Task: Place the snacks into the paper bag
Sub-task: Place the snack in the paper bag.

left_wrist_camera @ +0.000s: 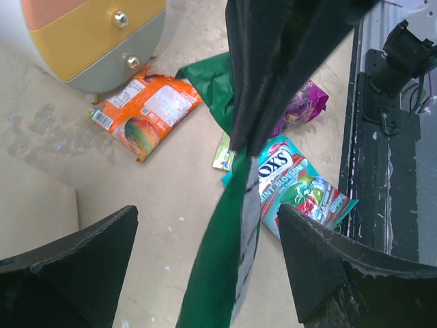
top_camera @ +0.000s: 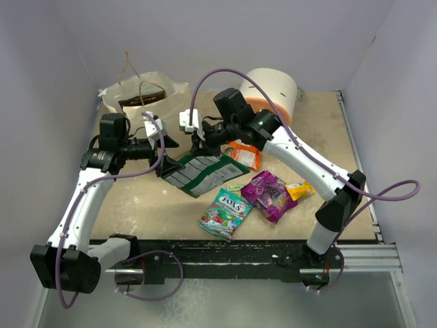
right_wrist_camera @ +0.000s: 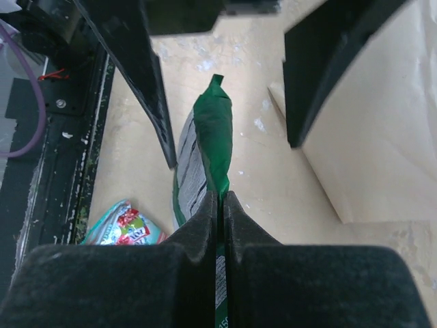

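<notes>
**A:** From above, where is the green-white packet?

**B:** Left of the table's middle, between the two arms. The right gripper is clamped on its upper edge, and the left gripper sits at its left end with its fingers spread. I cannot tell whether the lower end rests on the table.

**A:** And the paper bag?

**B:** At the far left corner, just behind the left gripper, mouth open, with a brown packet showing inside. The drawer unit stands at the far edge to the right of it. The orange packet lies just in front of the unit. The purple packet, teal candy packet and yellow-orange box lie nearer the front.

**A:** What does the left wrist camera show?

**B:** Its fingers are wide apart. The green-white packet hangs down between them, touching neither. The right gripper's dark fingers come in from the top, pinching it. Behind are the orange, teal and purple packets, all flat on the table.

**A:** And the right wrist camera?

**B:** Its fingers are pressed together on the packet's folded green edge. The left gripper's two fingers stand on either side beyond it, apart. The paper bag's pale wall fills the right side.
</notes>
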### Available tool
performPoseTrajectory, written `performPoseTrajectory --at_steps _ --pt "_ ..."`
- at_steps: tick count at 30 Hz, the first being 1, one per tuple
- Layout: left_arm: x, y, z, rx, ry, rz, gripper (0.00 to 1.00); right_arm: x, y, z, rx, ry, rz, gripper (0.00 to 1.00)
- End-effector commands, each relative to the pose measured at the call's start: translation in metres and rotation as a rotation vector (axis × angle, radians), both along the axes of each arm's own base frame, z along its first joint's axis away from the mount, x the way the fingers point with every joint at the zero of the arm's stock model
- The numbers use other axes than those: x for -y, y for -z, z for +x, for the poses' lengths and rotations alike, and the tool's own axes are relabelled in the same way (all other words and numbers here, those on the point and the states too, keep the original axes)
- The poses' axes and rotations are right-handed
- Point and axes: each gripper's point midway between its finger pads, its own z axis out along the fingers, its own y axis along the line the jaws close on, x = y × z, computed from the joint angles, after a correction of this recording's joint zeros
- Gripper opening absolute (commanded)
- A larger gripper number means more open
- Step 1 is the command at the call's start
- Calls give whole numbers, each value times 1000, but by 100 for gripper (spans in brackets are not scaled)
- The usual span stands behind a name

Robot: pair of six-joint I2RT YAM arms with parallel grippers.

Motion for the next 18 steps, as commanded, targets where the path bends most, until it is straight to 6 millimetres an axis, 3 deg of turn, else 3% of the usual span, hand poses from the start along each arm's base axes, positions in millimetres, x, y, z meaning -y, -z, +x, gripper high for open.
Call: performPoseTrajectory --at_steps 1,5,14,16,18 --pt "23 -7 11 65 55 -12 82 -9 -53 -12 51 -55 144 0" --pt "40 0 6 26 100 -23 69 -8 -56 -15 50 -51 159 0" --pt "42 -8 -6 29 107 -37 10 2 -66 -23 34 -10 196 0" --pt "40 -12 -10 48 105 -32 0 8 -68 -24 45 7 195 12" --pt "37 -16 -15 66 100 -24 0 12 -69 -27 51 13 196 30"
